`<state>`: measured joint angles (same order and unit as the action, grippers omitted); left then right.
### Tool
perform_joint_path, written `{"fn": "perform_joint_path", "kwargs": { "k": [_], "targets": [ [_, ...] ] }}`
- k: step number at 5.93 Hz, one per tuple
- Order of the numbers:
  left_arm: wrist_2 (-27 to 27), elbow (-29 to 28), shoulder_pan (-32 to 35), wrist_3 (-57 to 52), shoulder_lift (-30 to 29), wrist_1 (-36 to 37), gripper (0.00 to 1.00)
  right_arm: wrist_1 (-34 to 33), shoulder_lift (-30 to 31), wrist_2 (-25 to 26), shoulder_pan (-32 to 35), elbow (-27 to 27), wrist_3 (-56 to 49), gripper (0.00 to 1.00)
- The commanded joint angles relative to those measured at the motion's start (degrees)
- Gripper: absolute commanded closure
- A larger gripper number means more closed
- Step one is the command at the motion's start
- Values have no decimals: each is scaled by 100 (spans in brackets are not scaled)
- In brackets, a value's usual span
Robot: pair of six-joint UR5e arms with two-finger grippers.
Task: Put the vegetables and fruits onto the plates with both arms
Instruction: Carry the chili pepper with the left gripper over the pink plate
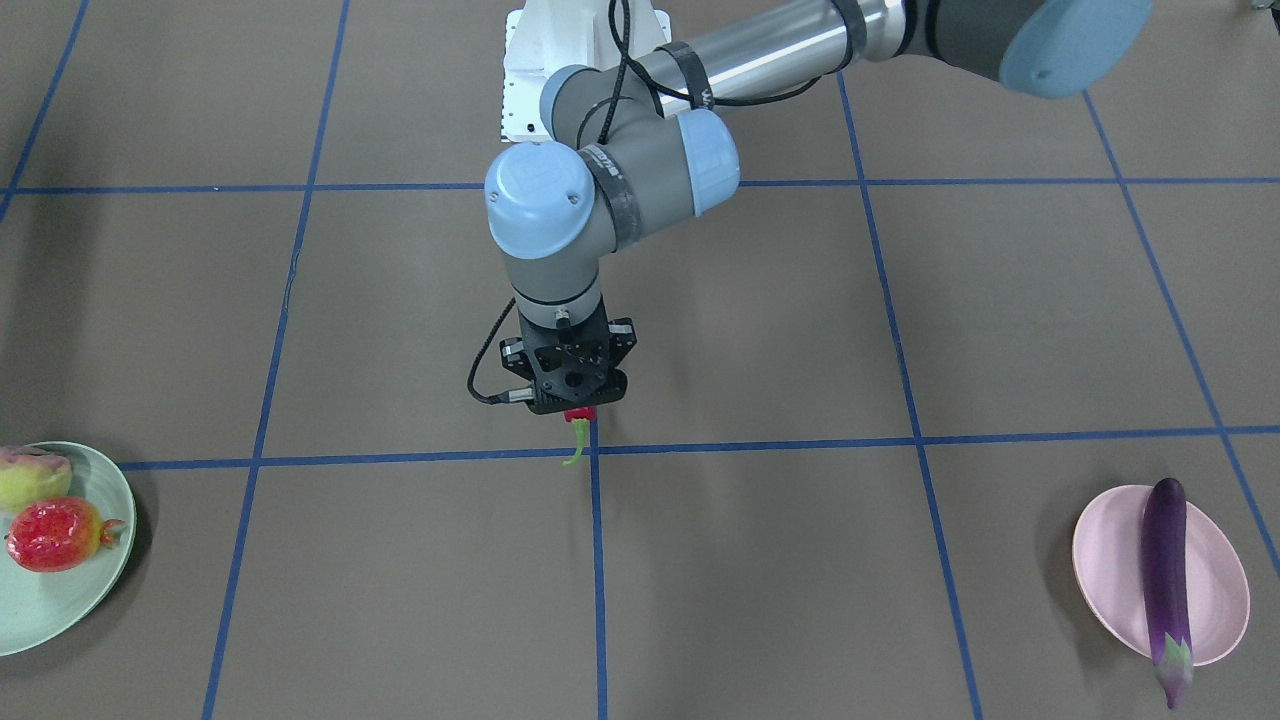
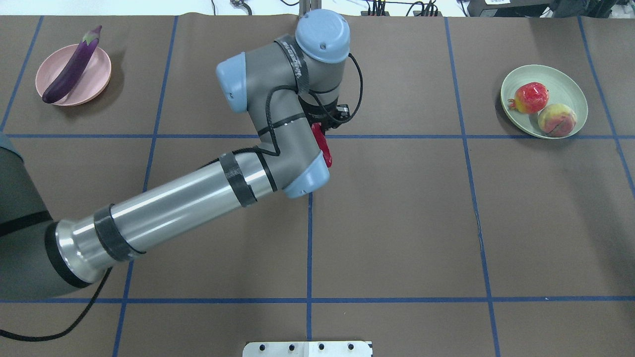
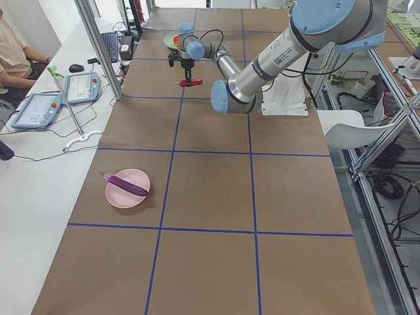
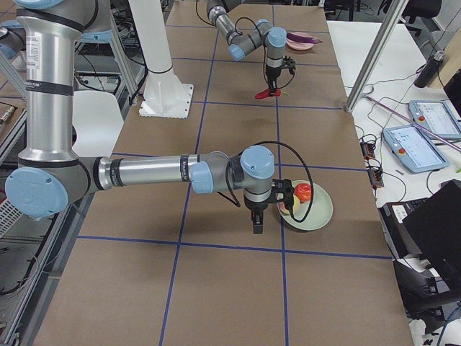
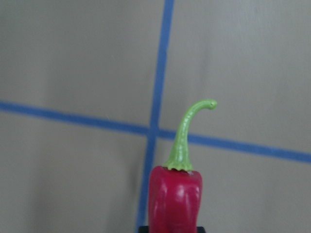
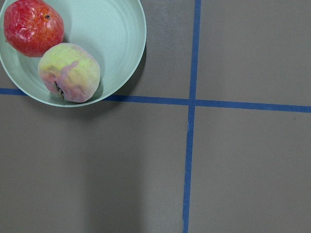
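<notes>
Chili (image 5: 175,199) pinched in left jaws above counter centre, long axis across counter, stem toward operators' edge. Pink plate (image 2: 95,79) (eggplant (image 2: 69,73) already on it) well apart, at far left corner; left arm (image 2: 198,193) judged nearer. Right jaws are empty; whether open or closed cannot be told.

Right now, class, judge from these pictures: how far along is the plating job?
Done: the pomegranate and peach sit on the green plate, and the eggplant lies across the pink plate. In hand: the left pincer grips the chili pepper above the table's middle. Left: setting it on a plate, probably the pink one.
</notes>
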<state>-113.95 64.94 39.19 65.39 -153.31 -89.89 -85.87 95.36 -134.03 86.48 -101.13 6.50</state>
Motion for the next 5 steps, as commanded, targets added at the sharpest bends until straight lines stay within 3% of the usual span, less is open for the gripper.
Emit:
{"fn": "perform_joint_path", "kwargs": {
  "k": [1,3,5],
  "targets": [
    [-626,1,1059,-2212,710,-20,100,0,0,0,0,15,0,0],
    [-602,-365,2018,-4402,1380,-151,100,9,0,-9,0,6,0,0],
    [-410,-1654,2636,-5211,1583,-1542,100,27,0,-17,0,6,0,0]
  ]
}}
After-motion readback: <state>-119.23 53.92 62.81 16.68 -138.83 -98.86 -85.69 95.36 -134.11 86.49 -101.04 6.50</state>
